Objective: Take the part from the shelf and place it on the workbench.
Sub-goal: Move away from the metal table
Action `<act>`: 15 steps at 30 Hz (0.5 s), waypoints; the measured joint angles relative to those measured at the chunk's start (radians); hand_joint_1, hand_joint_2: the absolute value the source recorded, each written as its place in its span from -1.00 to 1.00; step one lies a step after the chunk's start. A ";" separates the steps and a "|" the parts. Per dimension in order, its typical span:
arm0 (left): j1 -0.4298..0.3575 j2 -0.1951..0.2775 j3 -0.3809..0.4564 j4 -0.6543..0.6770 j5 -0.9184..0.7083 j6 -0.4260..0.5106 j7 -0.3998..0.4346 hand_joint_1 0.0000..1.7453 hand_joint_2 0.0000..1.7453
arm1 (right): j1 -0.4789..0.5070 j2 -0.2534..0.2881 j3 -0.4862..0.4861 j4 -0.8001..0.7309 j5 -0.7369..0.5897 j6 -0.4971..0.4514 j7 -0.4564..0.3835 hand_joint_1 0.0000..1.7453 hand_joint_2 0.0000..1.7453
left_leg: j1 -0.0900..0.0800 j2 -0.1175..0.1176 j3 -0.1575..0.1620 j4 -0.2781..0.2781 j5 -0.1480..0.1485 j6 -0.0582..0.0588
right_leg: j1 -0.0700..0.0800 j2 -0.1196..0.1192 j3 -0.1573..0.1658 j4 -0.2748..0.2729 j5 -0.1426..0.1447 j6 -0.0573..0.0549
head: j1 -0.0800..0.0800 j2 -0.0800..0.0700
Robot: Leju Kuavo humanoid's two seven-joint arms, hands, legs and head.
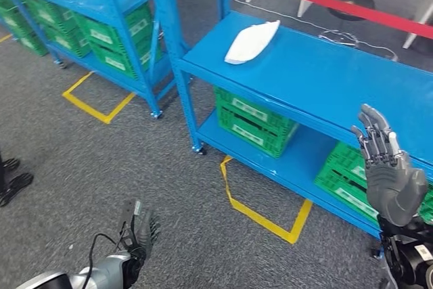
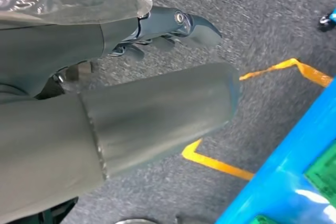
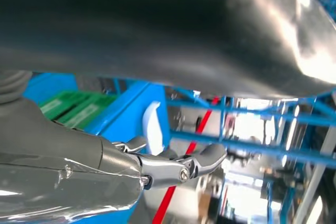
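Head view: the part (image 1: 252, 41), a white, flat, leaf-shaped piece, lies on the top board of the blue shelf (image 1: 327, 72), in the upper middle of the frame. The right robot hand (image 1: 388, 167) is raised at the right edge, in front of the shelf's lower level, fingers (image 1: 375, 133) upright, slightly spread and holding nothing; the part is well apart from it, up and to the left. The left robot hand (image 1: 140, 231) hangs at the lower left over the grey floor (image 1: 153, 181), fingers apart and holding nothing, farther still from the part. Green crates (image 1: 252, 123) sit on the lower shelf board with pale labels on their sides; the writing is too small to read. Yellow tape (image 1: 265, 218) marks corners on the floor, and a red band (image 1: 327, 1) crosses the upper right.

Left wrist view: the left robot hand (image 2: 118, 108) extends from the left of the frame, thumb and dark fingers (image 2: 174, 24) apart with nothing between them, above the floor and yellow tape (image 2: 222, 163). A blue shelf edge (image 2: 285, 177) sits at the lower right.

Right wrist view: the right robot hand (image 3: 118, 166) stretches from the left, fingers (image 3: 198, 163) extended and holding nothing. The part (image 3: 152, 127) shows white just past the fingers in the frame's middle, on the blue shelf (image 3: 130, 114). Crate labels (image 3: 85, 114) at left are blurred.
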 joint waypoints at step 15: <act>-0.019 0.009 -0.003 -0.001 0.028 -0.013 -0.004 -1.00 -1.00 | -0.013 -0.007 0.005 -0.012 -0.021 0.041 0.001 -1.00 -1.00 | -0.004 -0.001 0.092 -0.257 0.154 0.052 | 0.001 -0.003 -0.113 0.226 -0.114 0.040 | 0.013 0.000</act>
